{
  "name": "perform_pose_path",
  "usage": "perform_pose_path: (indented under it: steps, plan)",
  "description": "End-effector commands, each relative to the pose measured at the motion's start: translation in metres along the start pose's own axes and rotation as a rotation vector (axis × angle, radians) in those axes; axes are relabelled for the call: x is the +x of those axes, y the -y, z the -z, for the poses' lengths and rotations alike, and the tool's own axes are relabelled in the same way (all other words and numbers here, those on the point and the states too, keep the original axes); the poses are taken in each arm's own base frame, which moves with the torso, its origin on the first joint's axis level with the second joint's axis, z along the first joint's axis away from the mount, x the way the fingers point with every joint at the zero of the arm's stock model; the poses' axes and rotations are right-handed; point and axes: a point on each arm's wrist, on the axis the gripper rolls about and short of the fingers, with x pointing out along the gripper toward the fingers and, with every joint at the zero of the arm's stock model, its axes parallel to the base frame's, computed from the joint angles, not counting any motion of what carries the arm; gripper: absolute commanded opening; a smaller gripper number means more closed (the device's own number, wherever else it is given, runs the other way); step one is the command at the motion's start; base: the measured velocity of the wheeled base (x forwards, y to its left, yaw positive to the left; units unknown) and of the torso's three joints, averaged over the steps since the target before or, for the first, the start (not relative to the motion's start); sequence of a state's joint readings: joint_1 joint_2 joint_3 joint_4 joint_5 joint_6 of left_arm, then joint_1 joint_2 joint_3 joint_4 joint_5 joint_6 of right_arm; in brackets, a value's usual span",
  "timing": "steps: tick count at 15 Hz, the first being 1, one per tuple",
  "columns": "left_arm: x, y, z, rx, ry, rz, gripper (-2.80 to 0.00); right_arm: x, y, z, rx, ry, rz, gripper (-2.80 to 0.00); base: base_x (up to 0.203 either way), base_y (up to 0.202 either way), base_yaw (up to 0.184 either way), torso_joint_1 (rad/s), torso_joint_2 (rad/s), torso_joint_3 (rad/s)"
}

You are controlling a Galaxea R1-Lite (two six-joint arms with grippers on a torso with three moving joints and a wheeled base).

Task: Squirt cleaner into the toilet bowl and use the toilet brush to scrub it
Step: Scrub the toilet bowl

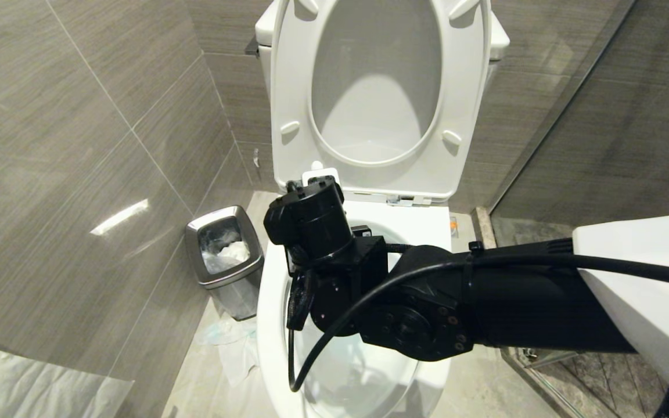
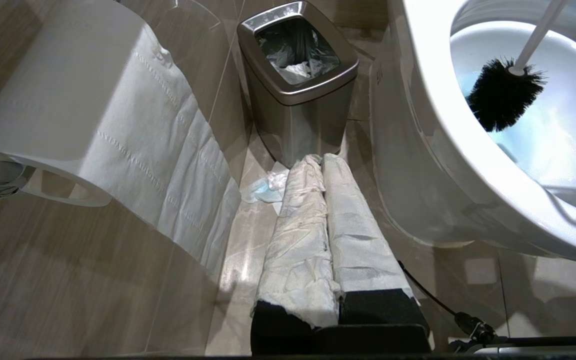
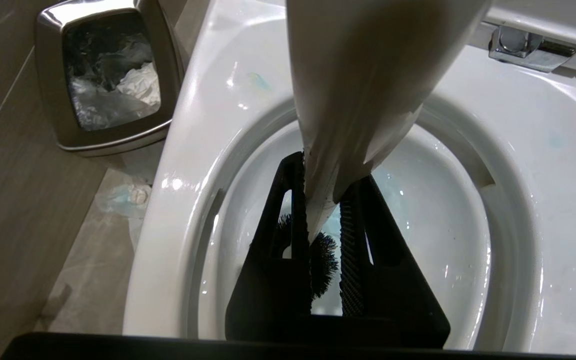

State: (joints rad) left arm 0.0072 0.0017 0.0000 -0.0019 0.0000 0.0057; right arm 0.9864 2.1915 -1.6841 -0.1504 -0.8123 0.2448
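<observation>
From the head we see our right gripper (image 1: 297,302) low over the glossy white ceramic toilet bowl (image 1: 270,325).

Our left gripper (image 2: 325,200), paper-wrapped, is pressed together near the steel waste bin (image 2: 298,95).

At our right wrist, fingers (image 3: 278,250) pinch the slim white toilet brush (image 3: 325,257), bristles inside the bowl.

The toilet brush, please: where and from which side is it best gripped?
Grip the toilet brush by its slim white handle, from above: it slants up out of the toilet bowl while the black bristles sit inside. The right tool holds it that way.
</observation>
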Motion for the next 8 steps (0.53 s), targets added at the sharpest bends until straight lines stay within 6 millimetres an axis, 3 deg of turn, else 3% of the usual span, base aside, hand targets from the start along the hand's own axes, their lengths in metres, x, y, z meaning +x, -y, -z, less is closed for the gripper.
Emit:
perform_pose_path:
  steps: [1,8]
  plan:
    - [0.0,0.0,0.0,0.0,0.0,0.0,-2.8,0.016,0.001,0.003,0.002,0.001,0.028,-2.8,0.0,0.0,0.0,0.0,0.0,0.0]
    - [0.0,0.0,0.0,0.0,0.001,0.0,-2.8,0.048,-0.004,-0.005,0.048,0.052,0.057,-2.8,0.0,0.0,0.0,0.0,0.0,0.0]
